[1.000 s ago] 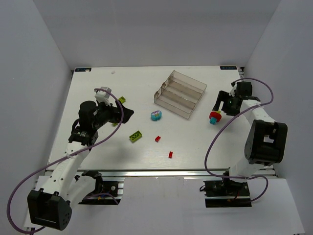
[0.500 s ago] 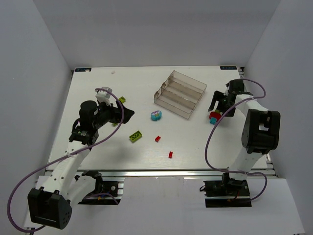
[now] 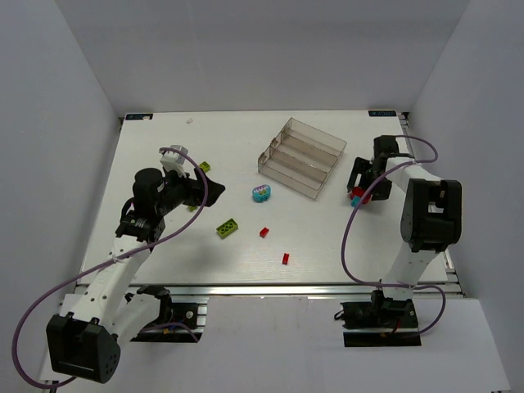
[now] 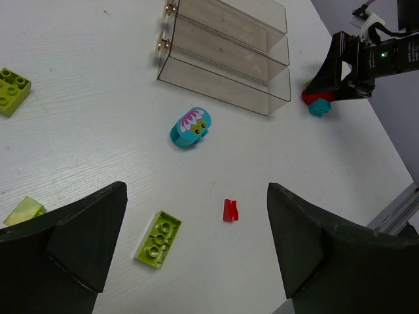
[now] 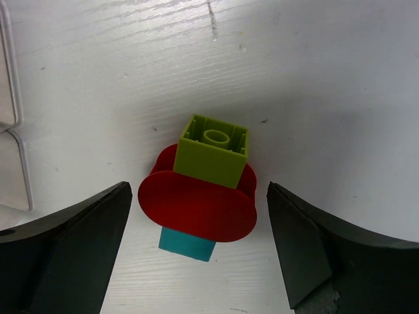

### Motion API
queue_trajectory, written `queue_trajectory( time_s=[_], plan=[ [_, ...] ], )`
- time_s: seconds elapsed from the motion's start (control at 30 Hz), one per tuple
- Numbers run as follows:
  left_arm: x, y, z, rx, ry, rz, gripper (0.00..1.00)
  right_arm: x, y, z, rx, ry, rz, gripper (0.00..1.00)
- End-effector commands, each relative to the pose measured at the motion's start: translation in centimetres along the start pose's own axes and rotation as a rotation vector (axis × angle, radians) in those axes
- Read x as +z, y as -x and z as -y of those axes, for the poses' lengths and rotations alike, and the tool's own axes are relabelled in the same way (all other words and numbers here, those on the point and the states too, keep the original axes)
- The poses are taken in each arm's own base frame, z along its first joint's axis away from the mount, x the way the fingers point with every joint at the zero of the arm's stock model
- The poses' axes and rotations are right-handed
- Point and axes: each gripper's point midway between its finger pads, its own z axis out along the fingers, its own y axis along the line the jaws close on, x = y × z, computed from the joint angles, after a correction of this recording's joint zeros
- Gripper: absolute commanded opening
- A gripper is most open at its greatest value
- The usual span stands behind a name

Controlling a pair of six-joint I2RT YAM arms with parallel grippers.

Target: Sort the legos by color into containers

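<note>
The mixed stack (image 5: 200,196), a lime brick on a rounded red piece on a cyan brick, lies on the worktop (image 3: 164,139) just right of the clear tray (image 3: 286,178). It has barely shifted in the last second. What has changed is the right arm, which has folded inward and brought the right gripper (image 5: 196,216) squarely over the stack. Its fingers are spread wide, one on each side, touching nothing. That looks like the set-up for a grasp. Since the stack joins three colours, it probably has to be pulled apart before any piece can be sorted.

No brick shows inside the tray. The cyan piece with magenta (image 3: 261,193), a lime brick (image 3: 228,228) and two small red bricks (image 3: 264,232) (image 3: 285,258) lie loose in mid-worktop.

The left gripper (image 3: 209,190) has stayed put, fingers wide and empty, above the left half near another lime brick (image 3: 204,167).

The worktop is white with a faint grain. Plain pale walls enclose it on three sides.
</note>
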Motion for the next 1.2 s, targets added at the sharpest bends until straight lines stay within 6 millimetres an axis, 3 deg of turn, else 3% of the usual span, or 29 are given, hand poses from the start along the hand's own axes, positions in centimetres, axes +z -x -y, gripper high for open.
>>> queue_trajectory(
  time_s=[0.0,0.2,0.23,0.43,0.9,1.0,1.17],
  plan=[
    [-0.2,1.4,1.1,0.021,-0.034,0.029,0.97,-0.5,1.5,0.4,0.013,-0.063,0.043,0.89],
    [-0.2,1.4,1.0,0.019,-0.031,0.027,0.97,0.3,1.5,0.5,0.013,-0.083,0.019,0.85],
    [-0.2,1.4,1.0,0.021,-0.028,0.030,0.97,0.3,1.2,-0.4,-0.012,-0.080,0.016,0.84],
    [-0.2,1.5,1.0,0.021,-0.031,0.030,0.97,0.0,0.9,-0.7,-0.020,-0.077,0.020,0.80],
    [-0.3,1.5,1.1,0.023,-0.034,0.032,0.97,-0.3,0.5,-0.4,-0.027,-0.098,0.048,0.80],
    [-0.3,1.5,1.1,0.023,-0.032,0.033,0.98,-0.1,0.4,-0.4,-0.022,-0.099,0.039,0.73],
    [-0.3,1.4,1.1,0.020,-0.033,0.031,0.97,-0.3,0.5,-0.3,-0.021,-0.088,0.048,0.48]
  ],
)
